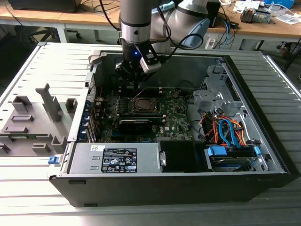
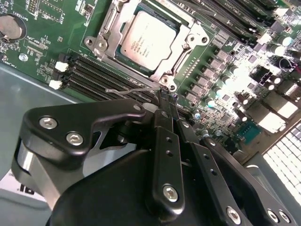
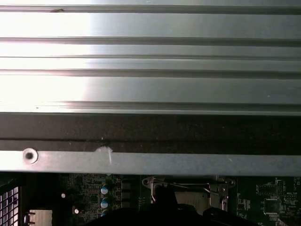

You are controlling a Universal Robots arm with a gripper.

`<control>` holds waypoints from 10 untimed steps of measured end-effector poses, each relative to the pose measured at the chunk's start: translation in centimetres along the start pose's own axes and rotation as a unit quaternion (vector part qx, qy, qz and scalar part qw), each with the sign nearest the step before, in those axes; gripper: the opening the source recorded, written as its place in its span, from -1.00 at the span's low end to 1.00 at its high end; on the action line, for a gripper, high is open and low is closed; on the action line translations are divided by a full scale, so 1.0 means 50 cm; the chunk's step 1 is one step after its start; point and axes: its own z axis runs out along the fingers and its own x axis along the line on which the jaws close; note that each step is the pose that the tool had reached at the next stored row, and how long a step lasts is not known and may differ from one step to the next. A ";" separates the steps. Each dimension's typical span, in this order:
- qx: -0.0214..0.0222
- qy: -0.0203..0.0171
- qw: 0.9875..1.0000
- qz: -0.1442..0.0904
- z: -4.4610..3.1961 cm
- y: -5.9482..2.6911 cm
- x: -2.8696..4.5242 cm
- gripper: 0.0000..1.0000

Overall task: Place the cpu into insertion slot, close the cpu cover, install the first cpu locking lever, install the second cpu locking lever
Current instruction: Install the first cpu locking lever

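Below, ribbed grey metal table [image 1: 28, 66]

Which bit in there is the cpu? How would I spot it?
Find the open computer case and the green board inside. Near its middle a silvery cover frames the cpu: a flat, dull-silver square, unlike the long black slots beside it.

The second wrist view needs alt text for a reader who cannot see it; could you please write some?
The robot's black hand reaches down to a thin wire locking lever at the edge of the socket on a green motherboard. The cpu sits in the socket with the silvery cpu cover closed around it.
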 end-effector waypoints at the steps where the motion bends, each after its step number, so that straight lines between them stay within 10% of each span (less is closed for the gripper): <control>1: 0.000 0.000 1.000 0.000 0.003 0.000 0.000 -0.79; 10: 0.002 0.000 1.000 -0.004 0.019 0.003 -0.005 -0.79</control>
